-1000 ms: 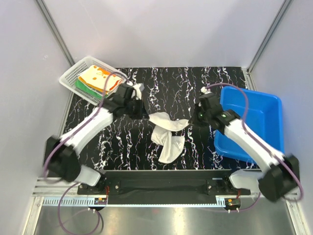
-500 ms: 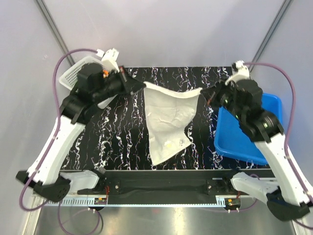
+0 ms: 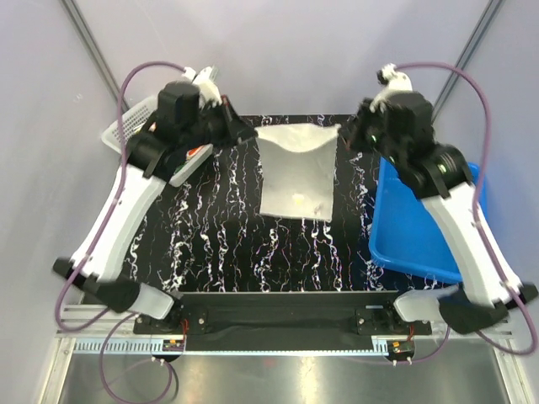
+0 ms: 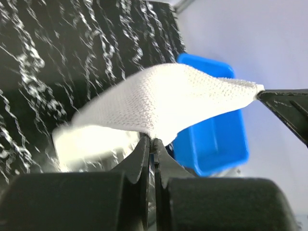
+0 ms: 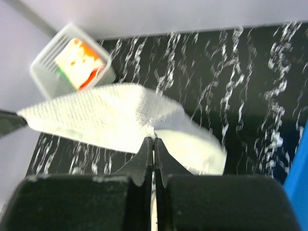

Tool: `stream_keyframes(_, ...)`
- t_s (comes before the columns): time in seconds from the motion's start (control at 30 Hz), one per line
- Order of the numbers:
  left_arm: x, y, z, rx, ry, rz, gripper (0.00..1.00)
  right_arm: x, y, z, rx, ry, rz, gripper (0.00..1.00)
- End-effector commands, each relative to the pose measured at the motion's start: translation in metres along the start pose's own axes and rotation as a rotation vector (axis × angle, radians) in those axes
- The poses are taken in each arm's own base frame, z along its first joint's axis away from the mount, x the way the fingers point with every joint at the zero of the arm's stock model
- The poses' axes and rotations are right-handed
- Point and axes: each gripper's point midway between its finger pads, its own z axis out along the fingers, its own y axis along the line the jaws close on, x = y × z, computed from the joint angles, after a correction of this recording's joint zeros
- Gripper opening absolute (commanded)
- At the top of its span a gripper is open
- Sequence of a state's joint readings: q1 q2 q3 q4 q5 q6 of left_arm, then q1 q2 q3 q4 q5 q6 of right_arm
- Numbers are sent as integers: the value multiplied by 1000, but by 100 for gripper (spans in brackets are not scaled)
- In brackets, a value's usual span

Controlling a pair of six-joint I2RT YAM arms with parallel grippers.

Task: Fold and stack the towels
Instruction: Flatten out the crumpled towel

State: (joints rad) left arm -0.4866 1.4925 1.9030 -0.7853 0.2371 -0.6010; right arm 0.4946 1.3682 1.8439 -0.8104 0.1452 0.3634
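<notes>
- Top external view: my two arms reach up over the far half of the black, white-veined table [image 3: 227, 236] and hold a white towel [image 3: 295, 172] stretched between them.
- My left gripper [image 3: 248, 135] has the towel's far left corner and my right gripper [image 3: 344, 135] has its far right corner. The top edge sags a little between them.
- Below that edge the towel hangs as a flat, nearly square sheet over the middle of the table. A small yellowish mark shows near its lower edge. I cannot tell whether that edge touches the table.
- Left wrist view: my fingers are closed to a thin slit and pinch the cloth right at their tips. The towel runs away from them to the other gripper's dark tip at the right edge of the picture.
- Right wrist view: my fingers are likewise pressed together on a fold of the cloth, and the towel spreads out to the left from them.
- A white mesh basket [image 5: 45, 79] sits at the far left corner of the table. It holds folded towels [image 5: 79, 60], with orange and white on top and a green edge below.
- A blue tub [image 3: 421, 244] stands on the right side of the table, beside and below my right arm, and the hanging towel does not touch it.
</notes>
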Motion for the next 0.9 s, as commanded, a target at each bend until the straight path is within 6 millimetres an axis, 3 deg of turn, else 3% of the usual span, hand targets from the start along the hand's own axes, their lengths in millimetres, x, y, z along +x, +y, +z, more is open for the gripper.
stream_keyframes(0.0, 6, -50, -73, 224, -106, 8, 0, 26, 9, -78, -173, 21, 22, 0)
stream_keyframes(0.03, 17, -56, -79, 256, -94, -11, 0, 32, 10, -85, -205, 11, 33, 0)
stream_keyframes(0.07, 22, -59, -88, 273, -107, -18, 0, 56, 3, -85, -199, 56, 37, 0)
stream_keyframes(0.1, 31, -59, -100, 297, -120, -21, 0, 56, 1, -104, -223, 25, 46, 0)
stream_keyframes(0.23, 58, -77, -122, 388, -86, -83, 0, 80, 2, -133, -298, 39, 116, 0)
stream_keyframes(0.33, 68, -91, -128, 402, -55, -98, 0, 74, 10, -160, -358, 13, 180, 0)
stream_keyframes(0.47, 73, -106, -132, 377, -34, -83, 0, 40, 27, -199, -449, -66, 259, 0)
stream_keyframes(0.57, 68, -108, -131, 336, -40, -65, 0, 23, 21, -206, -396, -117, 290, 0)
stream_keyframes(0.73, 50, -76, -113, 121, -112, -18, 0, 14, -11, -166, -164, -144, 227, 0)
stream_keyframes(0.77, 54, -65, -97, 50, -90, 1, 0, 20, -17, -143, -104, -107, 204, 0)
stream_keyframes(0.83, 39, -50, -84, -9, -103, 14, 0, 20, -29, -115, -16, -100, 147, 0)
stream_keyframes(0.87, 38, -44, -66, -27, -89, 12, 0, 28, -34, -92, 31, -65, 126, 0)
